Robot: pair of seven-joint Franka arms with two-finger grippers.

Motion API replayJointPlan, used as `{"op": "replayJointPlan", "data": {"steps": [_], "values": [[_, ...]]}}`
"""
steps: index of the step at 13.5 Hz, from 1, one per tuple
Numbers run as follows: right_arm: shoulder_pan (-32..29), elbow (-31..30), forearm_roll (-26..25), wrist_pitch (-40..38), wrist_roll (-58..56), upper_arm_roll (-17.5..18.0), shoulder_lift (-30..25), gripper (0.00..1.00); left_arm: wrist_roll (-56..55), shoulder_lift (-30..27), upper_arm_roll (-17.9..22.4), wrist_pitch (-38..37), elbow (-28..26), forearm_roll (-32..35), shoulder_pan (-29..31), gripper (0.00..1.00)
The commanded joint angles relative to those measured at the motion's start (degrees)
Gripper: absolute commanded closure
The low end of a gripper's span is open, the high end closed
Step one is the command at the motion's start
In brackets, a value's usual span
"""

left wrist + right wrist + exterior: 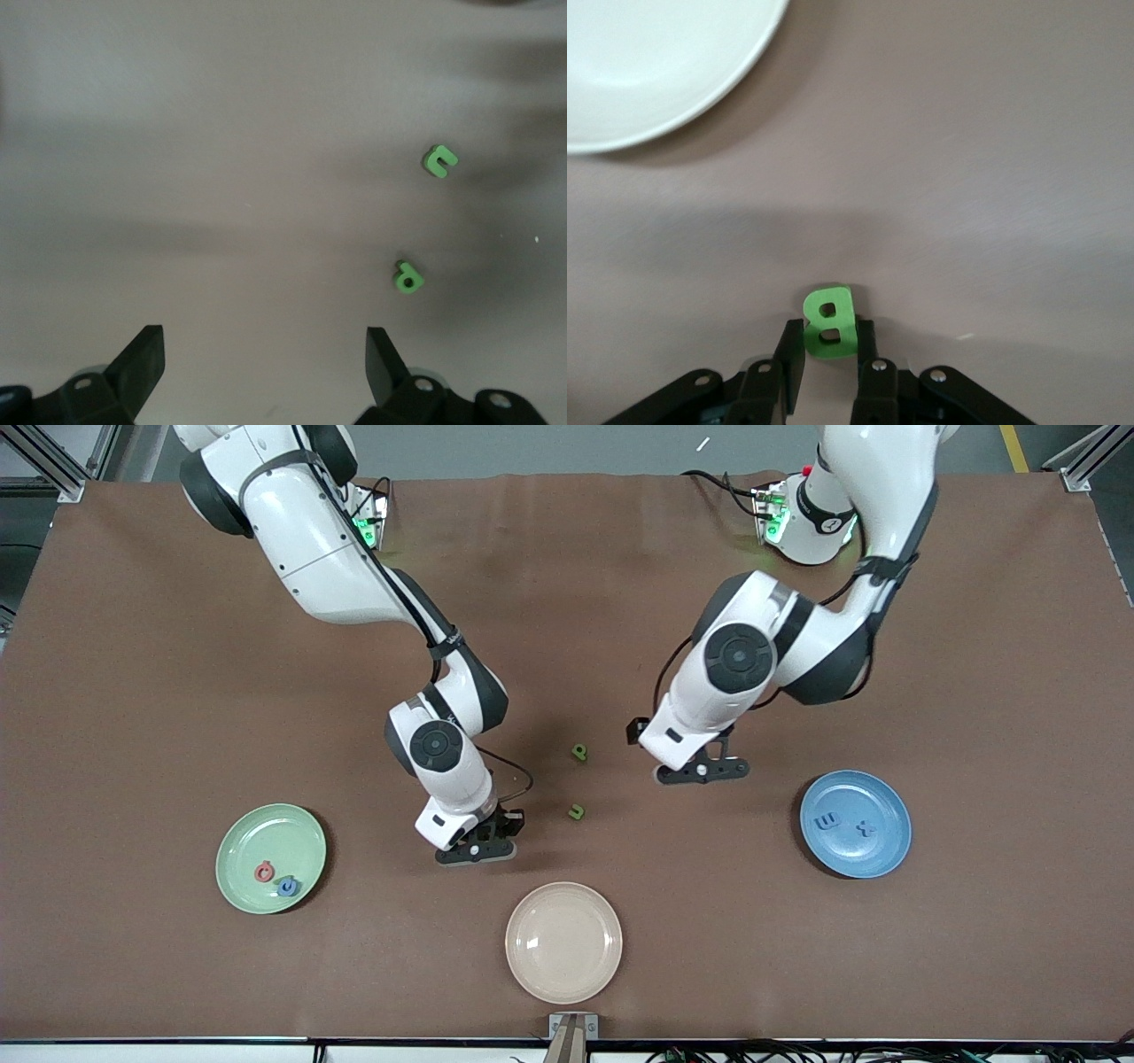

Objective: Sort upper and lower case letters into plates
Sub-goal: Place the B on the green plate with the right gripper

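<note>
The pale mint green plate (239, 868) holds a red letter (264, 872) and a blue letter (288, 887). The blue plate (877, 797) holds two blue letters (827, 823) (864, 830). Two green letters lie on the table: a p shape (579, 752) (407, 278) and a u shape (577, 811) (440, 160). My right gripper (476, 852) (829, 329) is shut on a green letter B (827, 310), low over the table beside the cream plate. My left gripper (704, 771) (266, 335) is open and empty, high over bare table between the green letters and the blue plate.
A cream-beige plate (563, 942) (647, 71) stands empty near the table's front edge, nearer to the front camera than the right gripper. The brown table mat (797, 957) covers the whole table.
</note>
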Motion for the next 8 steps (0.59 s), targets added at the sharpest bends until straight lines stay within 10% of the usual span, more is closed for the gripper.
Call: {"op": "replayJointPlan", "data": {"steps": [1,8], "values": [[-4.83,2.77,0.27,-6.66,-8.86,0.7,-1.44,0.95,-10.17,6.92,0.29,2.18,5.02,1.06,-3.85,0.0],[-20.22,5.33,0.45,-16.71,-33.84,1.05,-2.32,0.97,-34.01,20.39,3.97,11.48,14.17,1.67,-13.88,0.11]]}}
